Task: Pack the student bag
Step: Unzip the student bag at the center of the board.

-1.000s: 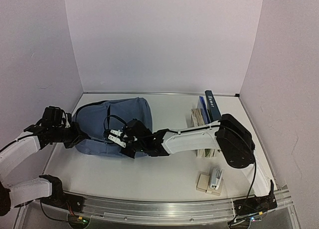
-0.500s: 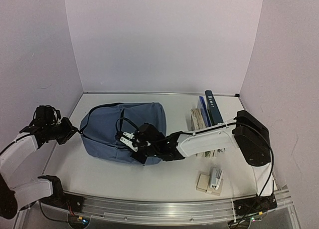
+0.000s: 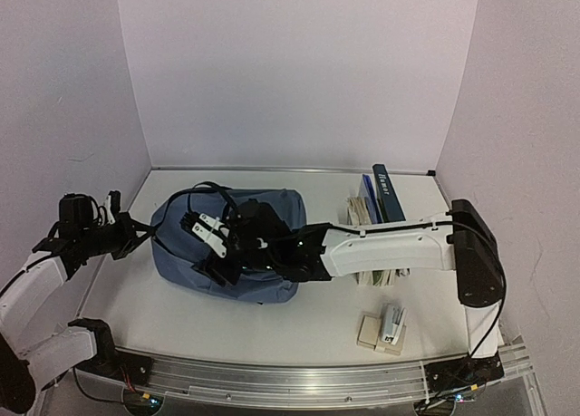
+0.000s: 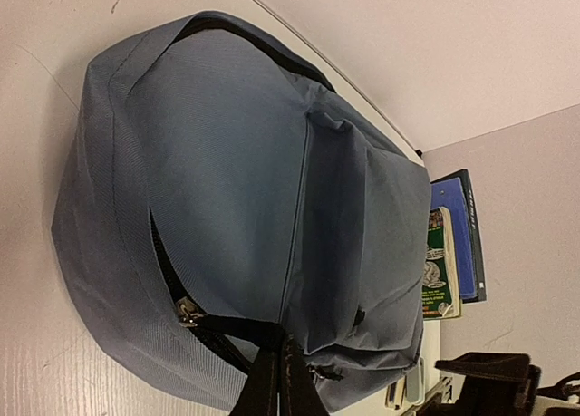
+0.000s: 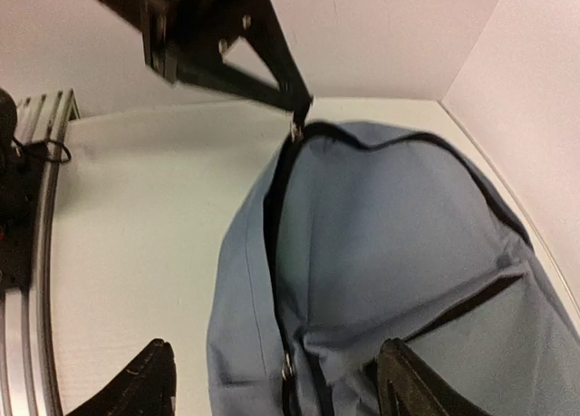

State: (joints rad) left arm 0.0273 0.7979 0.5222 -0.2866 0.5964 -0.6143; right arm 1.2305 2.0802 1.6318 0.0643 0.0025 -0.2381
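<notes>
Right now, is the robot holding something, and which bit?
The left end effector pinches the student bag at its dark zipper edge; the right end effector, open, holds nothing.

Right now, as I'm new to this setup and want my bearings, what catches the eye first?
The slate-blue student bag lying left of centre on the table dominates. The left end effector is pinched shut on its zipper edge, while the right end effector hangs open above it. Books stand at the back right.
</notes>
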